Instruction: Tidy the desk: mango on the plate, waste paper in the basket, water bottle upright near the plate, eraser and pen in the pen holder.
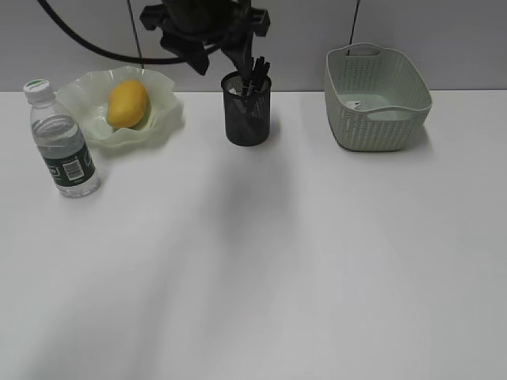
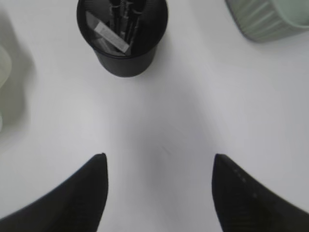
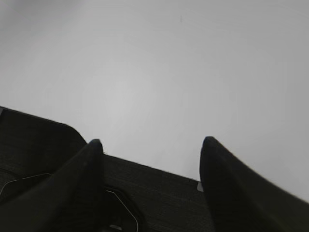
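The mango [image 1: 127, 104] lies in the wavy-rimmed plate [image 1: 162, 119] at the back left. The water bottle [image 1: 62, 144] stands upright next to the plate. The pen holder [image 1: 247, 108] holds pens and an eraser; it shows in the left wrist view [image 2: 123, 41] with the eraser [image 2: 112, 38] inside. The basket [image 1: 377, 99] at the back right has a bit of waste paper [image 1: 356, 104] in it. My left gripper [image 2: 159, 162] is open and empty, raised above the desk [image 1: 277, 261] in front of the pen holder. My right gripper [image 3: 150, 142] is open and empty, outside the exterior view.
The left arm [image 1: 202, 28] hangs over the desk in front of the pen holder. A corner of the basket [image 2: 268, 19] shows at the top right of the left wrist view. A dark surface [image 3: 159, 193] lies under the right gripper at the desk's edge.
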### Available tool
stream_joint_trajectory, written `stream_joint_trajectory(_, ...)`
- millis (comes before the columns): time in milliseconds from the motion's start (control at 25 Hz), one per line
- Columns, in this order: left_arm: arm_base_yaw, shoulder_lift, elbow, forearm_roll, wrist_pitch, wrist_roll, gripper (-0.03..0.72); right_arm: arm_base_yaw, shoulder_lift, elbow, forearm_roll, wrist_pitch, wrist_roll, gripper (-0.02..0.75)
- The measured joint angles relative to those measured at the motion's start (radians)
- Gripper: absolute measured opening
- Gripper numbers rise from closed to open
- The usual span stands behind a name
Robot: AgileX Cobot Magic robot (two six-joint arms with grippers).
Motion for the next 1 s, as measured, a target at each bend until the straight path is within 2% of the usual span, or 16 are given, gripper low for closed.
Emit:
stream_joint_trajectory(200, -0.001, -0.096, 0.003, -0.048, 0.005, 0.033, 0.502, 0.0, 0.0, 0.0, 0.0, -0.001, 0.0, 0.496)
stream_joint_trajectory(360, -0.001, -0.183, 0.099, -0.027, 0.004, 0.065, 0.497, 0.0, 0.0, 0.0, 0.0, -0.001, 0.0, 0.496)
stream_joint_trajectory(560, 0.007, -0.326, 0.363, 0.048, 0.005, 0.102, 0.498, 0.0, 0.0, 0.0, 0.001, -0.001, 0.0, 0.496)
stream_joint_trajectory(1000, 0.144, -0.825, 0.944, 0.073, -0.02, 0.109, 0.473, 0.0, 0.0, 0.0, 0.004, -0.001, 0.0, 0.496)
